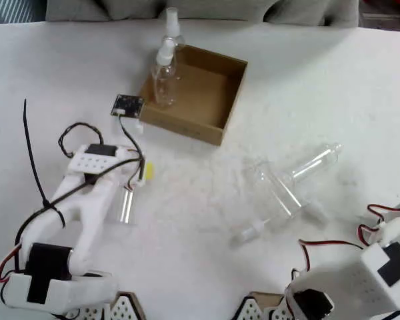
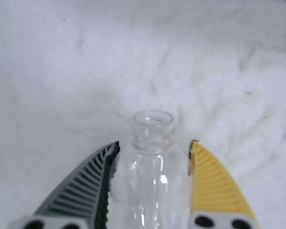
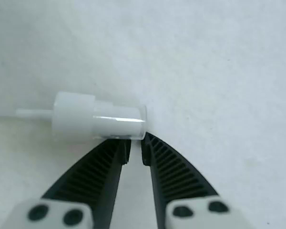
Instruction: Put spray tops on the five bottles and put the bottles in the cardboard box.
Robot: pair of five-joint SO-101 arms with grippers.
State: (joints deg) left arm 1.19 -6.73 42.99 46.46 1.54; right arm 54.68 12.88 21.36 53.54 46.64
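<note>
White table, with a few stray things on it and behind it

The table (image 1: 307,87) has a white, slightly rumpled surface. Left of centre, toward the far side, lies a small black square board (image 1: 128,105) with a thin cable trailing toward the near side. Beyond the far edge sit grey cushions (image 1: 207,8), a red shape (image 1: 387,13) at the far right, perhaps fabric, and a dark blue patch (image 1: 13,10) at the far left.
</note>
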